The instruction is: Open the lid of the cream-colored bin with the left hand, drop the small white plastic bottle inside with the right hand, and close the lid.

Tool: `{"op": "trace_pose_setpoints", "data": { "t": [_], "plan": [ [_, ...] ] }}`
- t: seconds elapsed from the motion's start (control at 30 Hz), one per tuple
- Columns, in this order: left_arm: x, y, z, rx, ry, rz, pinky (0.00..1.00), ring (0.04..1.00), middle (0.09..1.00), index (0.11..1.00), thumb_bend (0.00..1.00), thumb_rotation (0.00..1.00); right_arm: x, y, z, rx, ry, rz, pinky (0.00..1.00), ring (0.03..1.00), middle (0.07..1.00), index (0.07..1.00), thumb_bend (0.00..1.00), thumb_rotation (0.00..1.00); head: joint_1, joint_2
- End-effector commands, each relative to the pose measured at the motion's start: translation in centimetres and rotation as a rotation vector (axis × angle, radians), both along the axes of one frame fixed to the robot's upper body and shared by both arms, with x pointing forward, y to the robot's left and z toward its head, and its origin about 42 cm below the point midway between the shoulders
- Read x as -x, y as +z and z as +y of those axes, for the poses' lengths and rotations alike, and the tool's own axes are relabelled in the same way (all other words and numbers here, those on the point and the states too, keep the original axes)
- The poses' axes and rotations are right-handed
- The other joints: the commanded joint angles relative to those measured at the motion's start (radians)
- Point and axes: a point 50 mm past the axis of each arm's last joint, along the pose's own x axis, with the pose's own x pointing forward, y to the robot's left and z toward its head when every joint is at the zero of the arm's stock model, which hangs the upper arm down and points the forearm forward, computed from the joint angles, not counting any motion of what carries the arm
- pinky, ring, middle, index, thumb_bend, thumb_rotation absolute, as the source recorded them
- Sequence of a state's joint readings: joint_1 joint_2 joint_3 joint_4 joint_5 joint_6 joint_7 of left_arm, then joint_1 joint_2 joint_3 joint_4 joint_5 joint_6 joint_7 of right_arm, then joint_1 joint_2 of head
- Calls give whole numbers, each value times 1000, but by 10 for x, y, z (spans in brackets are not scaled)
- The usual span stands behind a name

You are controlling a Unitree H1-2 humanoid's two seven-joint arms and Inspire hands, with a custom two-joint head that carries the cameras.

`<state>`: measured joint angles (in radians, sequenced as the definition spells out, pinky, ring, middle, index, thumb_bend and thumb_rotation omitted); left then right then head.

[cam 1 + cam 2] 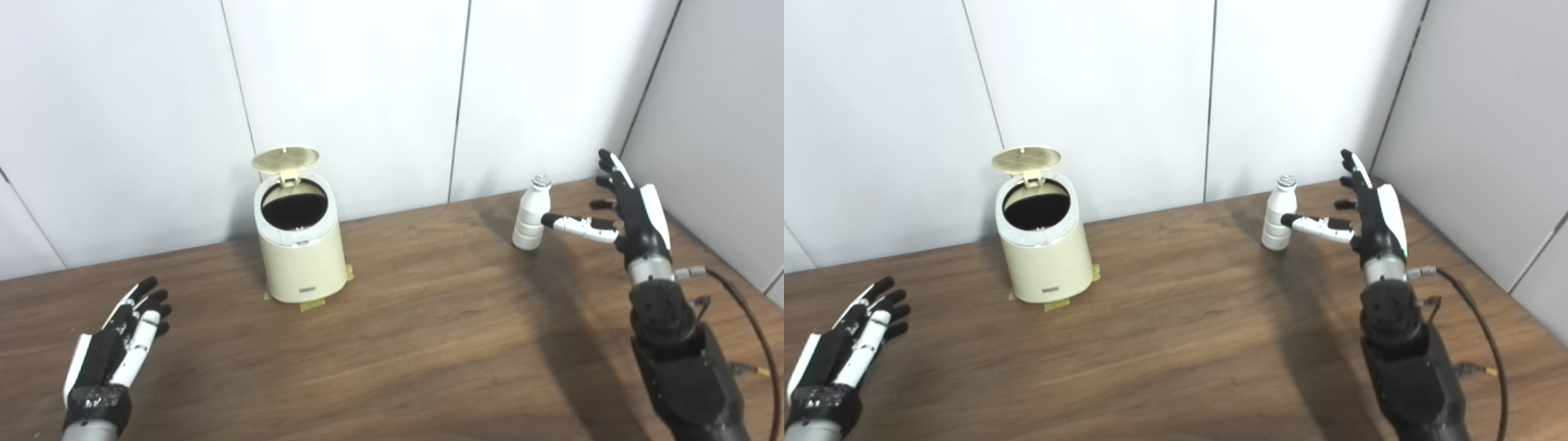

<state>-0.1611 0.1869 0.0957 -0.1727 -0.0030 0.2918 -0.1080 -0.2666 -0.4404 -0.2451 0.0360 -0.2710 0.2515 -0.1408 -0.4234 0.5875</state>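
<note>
The cream-colored bin [301, 257] stands taped to the wooden table at the back left, its round lid [285, 158] tipped up and the dark inside showing. A small white plastic bottle [531, 214] with a silver cap stands upright at the back right. My right hand [625, 208] is open just right of the bottle, fingers spread, its thumb reaching to the bottle's side. My left hand [122, 337] hovers open near the table's front left, well away from the bin.
White wall panels close off the back and the right side. The wooden table [429, 331] stretches between bin and bottle. A black cable [747, 318] trails from my right forearm.
</note>
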Motion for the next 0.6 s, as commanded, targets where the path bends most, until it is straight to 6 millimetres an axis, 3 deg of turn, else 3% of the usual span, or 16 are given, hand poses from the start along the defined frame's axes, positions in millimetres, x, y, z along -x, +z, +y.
{"op": "trace_pose_setpoints", "data": {
  "t": [0.0,0.07,0.17,0.27,0.57],
  "plan": [
    [-4,25,0,-21,-14,-90,855,855,879,934,202,597,-13,28,-5,50,19,-47,714,880,909,924,999,254,0,2],
    [-3,27,0,-16,-16,-88,863,859,882,936,186,563,-20,31,-8,31,18,-26,727,898,919,928,1000,218,6,5],
    [-3,29,-1,-5,-16,-82,879,867,886,939,170,517,-31,34,-14,30,10,1,524,835,924,929,999,188,11,7],
    [-1,31,-3,-11,-22,-79,861,870,889,939,166,494,-39,37,-19,34,18,33,460,812,933,938,977,172,18,8],
    [2,37,-9,-26,-26,-75,818,850,880,926,153,442,-58,37,-23,46,40,117,510,806,897,913,963,138,18,12]
  ]
}}
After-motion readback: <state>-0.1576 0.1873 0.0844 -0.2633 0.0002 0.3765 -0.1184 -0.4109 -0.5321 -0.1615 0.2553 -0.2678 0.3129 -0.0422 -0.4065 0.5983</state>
